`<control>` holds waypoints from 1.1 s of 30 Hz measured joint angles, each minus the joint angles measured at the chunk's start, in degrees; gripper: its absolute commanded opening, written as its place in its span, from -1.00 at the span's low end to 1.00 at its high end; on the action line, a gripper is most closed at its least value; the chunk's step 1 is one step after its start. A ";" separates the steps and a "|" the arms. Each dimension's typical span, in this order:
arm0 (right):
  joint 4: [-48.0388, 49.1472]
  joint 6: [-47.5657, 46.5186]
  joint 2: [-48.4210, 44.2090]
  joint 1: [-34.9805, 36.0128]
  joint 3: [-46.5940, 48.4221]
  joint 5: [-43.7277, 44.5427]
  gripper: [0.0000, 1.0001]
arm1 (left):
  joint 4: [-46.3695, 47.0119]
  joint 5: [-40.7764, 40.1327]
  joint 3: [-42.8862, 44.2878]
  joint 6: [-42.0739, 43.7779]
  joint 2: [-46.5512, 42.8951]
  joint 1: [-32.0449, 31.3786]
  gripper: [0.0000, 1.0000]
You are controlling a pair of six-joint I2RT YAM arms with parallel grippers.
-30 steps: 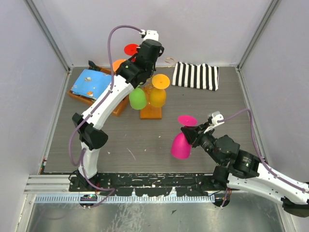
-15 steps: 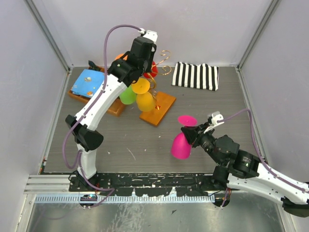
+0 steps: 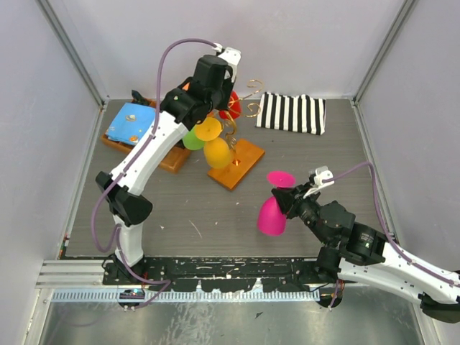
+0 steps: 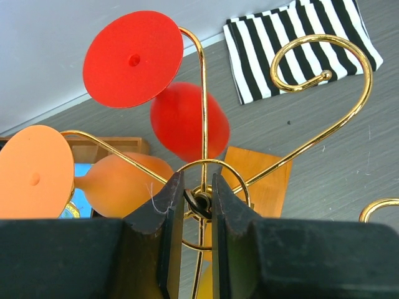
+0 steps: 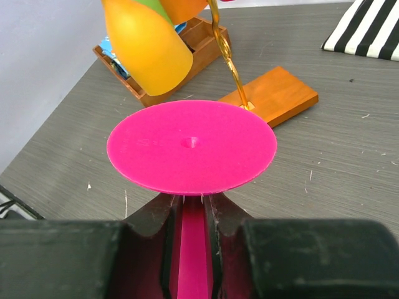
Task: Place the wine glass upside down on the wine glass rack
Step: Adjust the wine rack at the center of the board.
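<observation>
The pink wine glass [image 3: 272, 215] hangs base-up, and my right gripper [image 3: 289, 202] is shut on its stem just under the round foot [image 5: 191, 145]. The wine glass rack [image 3: 241, 159] stands at the back centre on its orange-brown base, turned at an angle. Its gold scroll arms [image 4: 324, 75] carry red [image 4: 187, 121], orange [image 4: 118, 184], yellow [image 3: 218, 152] and green [image 3: 192, 139] glasses. My left gripper [image 4: 194, 187] is above the rack, shut on the dark knob at the top of its centre post. Two curled arms at the right [image 3: 251, 108] are bare.
A wooden tray with a blue cloth [image 3: 133, 122] sits at the back left, close to the rack. A black-and-white striped cloth [image 3: 291, 111] lies at the back right. Grey walls close in the table on three sides.
The left arm has turned the rack by its top knob: the base swung round to the right and the hanging glasses shifted. The right arm and pink glass have barely moved.
</observation>
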 measured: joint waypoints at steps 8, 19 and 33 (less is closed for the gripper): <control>-0.44 -3.89 -0.15 0.00 0.07 1.16 -0.99 | 3.13 4.13 -4.66 1.18 -2.71 -0.61 -1.00; 0.39 -6.82 -1.16 0.00 0.20 3.74 -0.99 | 3.58 9.57 -6.73 4.55 -4.24 -2.84 -1.00; 6.29 -6.93 -3.69 0.00 -1.68 9.81 -0.99 | 3.45 9.16 -6.73 6.47 -4.09 -3.76 -0.81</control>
